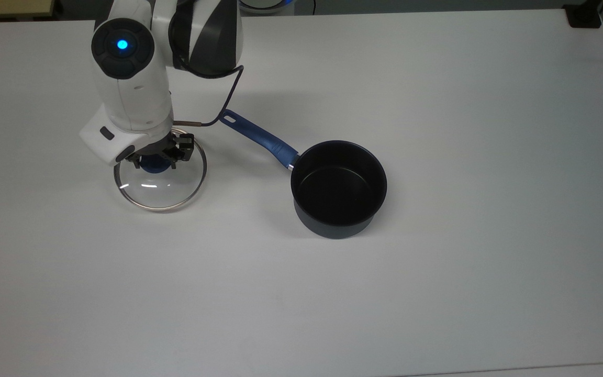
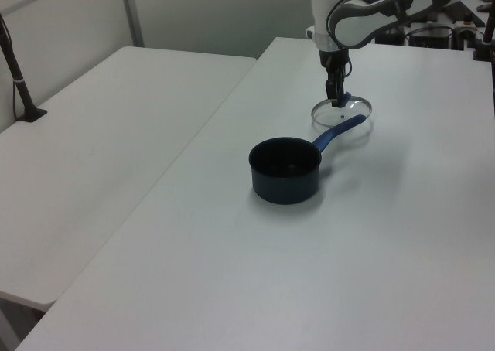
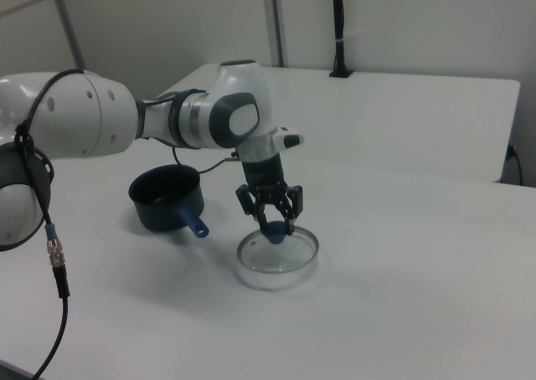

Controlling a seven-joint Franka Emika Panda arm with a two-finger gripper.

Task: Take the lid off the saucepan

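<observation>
The lid (image 1: 161, 189), clear glass with a metal rim and a blue knob, sits low over the white table at the top view's left, well apart from the saucepan (image 1: 339, 183). My gripper (image 1: 156, 159) points down and is shut on the lid's knob. Whether the rim touches the table I cannot tell. The dark saucepan stands uncovered, its blue handle (image 1: 259, 136) pointing toward the lid. In the left view the lid (image 2: 344, 113) lies just behind the handle end, under the gripper (image 2: 338, 100). In the right view the gripper (image 3: 274, 227) clamps the knob above the lid (image 3: 280, 254), right of the saucepan (image 3: 166, 197).
The white table (image 1: 437, 288) stretches wide around both things. A black cable (image 1: 228, 99) loops from the arm near the handle's end. A black clamp (image 1: 584, 15) sits at the top view's far right corner. A black post (image 2: 19, 80) stands on the neighbouring table.
</observation>
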